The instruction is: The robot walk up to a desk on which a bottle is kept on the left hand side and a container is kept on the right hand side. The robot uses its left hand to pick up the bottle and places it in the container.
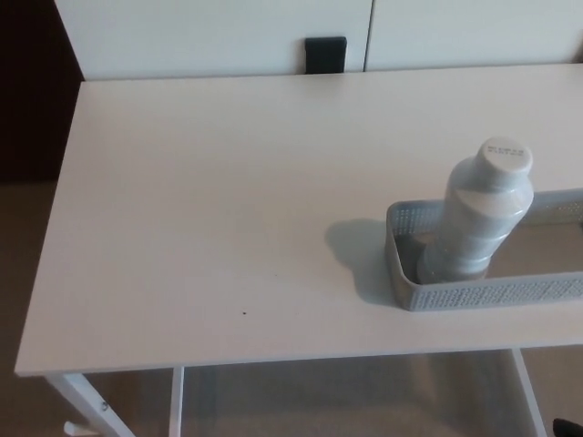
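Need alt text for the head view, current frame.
A grey bottle stands upright in the left end of a grey mesh container at the right of a white desk. The tip of the robot's right hand is in view at the bottom right corner.

A white table (209,200) fills most of the frame. At right, a grey mesh container (474,293) sits near the front edge, a grey bottle (478,214) standing upright in its left end.
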Robot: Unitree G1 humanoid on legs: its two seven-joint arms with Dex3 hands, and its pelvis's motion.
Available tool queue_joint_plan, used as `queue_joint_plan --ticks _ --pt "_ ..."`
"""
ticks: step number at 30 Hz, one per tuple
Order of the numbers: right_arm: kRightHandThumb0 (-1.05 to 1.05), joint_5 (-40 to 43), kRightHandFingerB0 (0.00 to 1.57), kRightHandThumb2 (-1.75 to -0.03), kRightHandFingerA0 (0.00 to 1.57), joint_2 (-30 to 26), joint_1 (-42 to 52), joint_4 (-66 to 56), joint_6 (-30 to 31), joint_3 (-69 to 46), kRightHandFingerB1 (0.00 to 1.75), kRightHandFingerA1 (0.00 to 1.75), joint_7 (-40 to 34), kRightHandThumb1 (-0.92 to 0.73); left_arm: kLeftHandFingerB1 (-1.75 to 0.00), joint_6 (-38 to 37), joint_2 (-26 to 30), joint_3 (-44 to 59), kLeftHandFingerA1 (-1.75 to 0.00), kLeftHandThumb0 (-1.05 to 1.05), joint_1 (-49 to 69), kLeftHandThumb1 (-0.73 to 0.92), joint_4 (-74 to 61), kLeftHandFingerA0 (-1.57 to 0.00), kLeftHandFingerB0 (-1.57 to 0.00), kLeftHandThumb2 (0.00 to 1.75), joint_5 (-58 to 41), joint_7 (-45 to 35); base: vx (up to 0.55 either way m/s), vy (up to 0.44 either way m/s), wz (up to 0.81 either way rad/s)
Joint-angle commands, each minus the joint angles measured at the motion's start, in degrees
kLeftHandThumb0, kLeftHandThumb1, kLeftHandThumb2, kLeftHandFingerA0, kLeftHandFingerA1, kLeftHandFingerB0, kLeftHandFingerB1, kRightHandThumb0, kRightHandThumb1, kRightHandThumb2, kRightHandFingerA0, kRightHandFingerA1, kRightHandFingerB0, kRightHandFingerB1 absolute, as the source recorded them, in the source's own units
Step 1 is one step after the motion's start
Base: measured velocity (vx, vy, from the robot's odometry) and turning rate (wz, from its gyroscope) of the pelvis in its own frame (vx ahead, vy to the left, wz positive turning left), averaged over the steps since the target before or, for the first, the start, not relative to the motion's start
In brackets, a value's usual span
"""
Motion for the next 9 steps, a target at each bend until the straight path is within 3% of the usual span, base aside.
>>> queue_joint_plan --ticks 1,2,6,7,8,9 --pt "-0.35 -0.7 0.01 -0.79 0.00 -1.2 0.3 1.8 -2.4 -0.5 0.13 0.18 -1.0 -0.49 -0.37 -11.0 3.2 -6.2 -0.37 -0.48 -1.2 0.59 35.6 -0.02 -0.07 0.69 3.8 0.8 0.00 0.000 0.00" --pt "-0.34 -0.7 0.01 -0.79 0.00 -1.3 0.4 1.7 -2.2 -0.5 0.13 0.17 -0.9 -0.50 -0.35 -10.1 3.6 -6.5 -0.71 -0.42 -1.8 0.62 37.7 -0.24 -0.13 0.58 3.4 -0.4 0.00 0.000 0.00" --pt "-0.34 -0.7 0.01 -0.79 0.00 -1.3 0.5 1.5 -1.9 -0.4 0.13 0.17 -0.8 -0.50 -0.35 -9.4 4.8 -7.0 -0.71 -0.42 -2.8 0.62 42.1 -0.24 -0.13 0.58 2.2 -1.9 0.00 0.000 0.00" --pt "-0.35 -0.8 0.00 -0.79 0.00 -1.4 0.5 1.6 -2.3 -0.4 0.12 0.16 -0.8 -0.51 -0.38 -8.9 5.6 -8.5 -0.51 -0.53 -1.8 0.68 41.2 -0.19 -0.27 0.60 2.2 -6.2 0.00 0.000 0.00" --pt "-0.35 -0.8 0.00 -0.79 0.00 -1.4 0.5 1.6 -2.6 -0.4 0.12 0.16 -0.7 -0.51 -0.38 -8.5 6.2 -9.6 -0.51 -0.53 -1.0 0.68 40.7 -0.19 -0.27 0.60 2.2 -9.4 0.00 0.000 0.00" --pt "-0.35 -0.7 0.00 -0.79 0.00 -1.5 0.6 1.5 -2.7 -0.7 0.13 0.17 -0.9 -0.51 -0.47 -8.5 6.7 -10.0 -0.56 -0.57 -1.3 0.55 42.0 -0.23 -0.26 0.79 1.8 -11.4 0.00 0.000 0.00"
